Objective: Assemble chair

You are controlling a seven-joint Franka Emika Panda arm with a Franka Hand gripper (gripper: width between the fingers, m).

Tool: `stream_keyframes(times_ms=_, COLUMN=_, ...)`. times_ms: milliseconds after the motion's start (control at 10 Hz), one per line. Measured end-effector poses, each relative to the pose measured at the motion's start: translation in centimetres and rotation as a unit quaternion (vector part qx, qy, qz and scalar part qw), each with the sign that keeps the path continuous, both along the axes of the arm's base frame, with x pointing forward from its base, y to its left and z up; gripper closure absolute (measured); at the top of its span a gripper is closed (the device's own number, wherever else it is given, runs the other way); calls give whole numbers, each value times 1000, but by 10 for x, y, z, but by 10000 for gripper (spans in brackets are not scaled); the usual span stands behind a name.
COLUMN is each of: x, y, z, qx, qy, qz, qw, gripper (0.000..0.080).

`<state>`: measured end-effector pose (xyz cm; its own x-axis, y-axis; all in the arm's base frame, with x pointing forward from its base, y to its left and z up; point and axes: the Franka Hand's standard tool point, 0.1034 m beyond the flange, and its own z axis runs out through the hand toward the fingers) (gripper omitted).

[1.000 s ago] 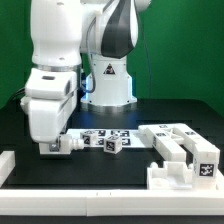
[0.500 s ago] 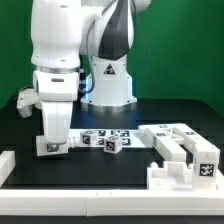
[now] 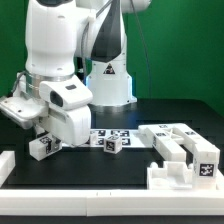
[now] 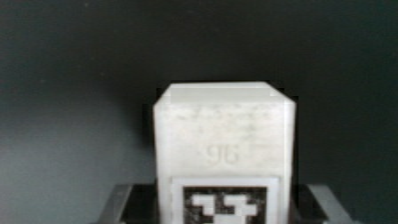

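My gripper (image 3: 43,143) is at the exterior view's left, tilted, and shut on a small white chair part (image 3: 39,149) with a black marker tag on it. The part hangs just above the black table. In the wrist view the white chair part (image 4: 221,135) stands between the two dark fingers (image 4: 128,200), its tag facing the camera, with my gripper (image 4: 221,203) closed on its sides. Other white chair parts (image 3: 183,146) lie at the exterior view's right, and small tagged pieces (image 3: 111,140) lie in the middle.
A white block (image 3: 5,164) sits at the exterior view's left edge. A white piece (image 3: 178,179) lies at the front right. The robot base (image 3: 108,85) stands behind the middle pieces.
The wrist has rotated from upright to tilted, and the gripper has lowered the white part a little and carried it slightly toward the exterior view's left.
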<state>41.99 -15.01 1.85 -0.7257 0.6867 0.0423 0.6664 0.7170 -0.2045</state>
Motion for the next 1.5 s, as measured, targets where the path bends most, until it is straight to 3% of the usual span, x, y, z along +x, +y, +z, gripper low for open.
stream_keyframes(times_ms=200, x=-2, y=-4, z=0, qx=2, qy=12, qz=62, qw=998, gripper=518)
stream_keyframes(times_ms=400, x=-5, y=-3, z=-1, qx=31, qy=84, qz=212, qw=973, gripper=518)
stream_keyframes(times_ms=600, x=-1, y=5, z=-1, qx=32, qy=109, qz=270, qw=956, gripper=518)
stream_keyframes(times_ms=900, x=-1, y=4, z=-1, qx=31, qy=108, qz=263, qw=958, gripper=518)
stream_keyframes(times_ms=1100, x=-2, y=2, z=-1, qx=27, qy=106, qz=247, qw=963, gripper=232)
stream_keyframes(times_ms=1200, x=1, y=-3, z=6, qx=23, qy=99, qz=234, qw=967, gripper=232)
stream_keyframes(times_ms=1300, x=6, y=-8, z=17, qx=6, qy=79, qz=179, qw=981, gripper=167)
stream_keyframes(times_ms=1500, x=15, y=-13, z=27, qx=-28, qy=44, qz=56, qw=997, gripper=154)
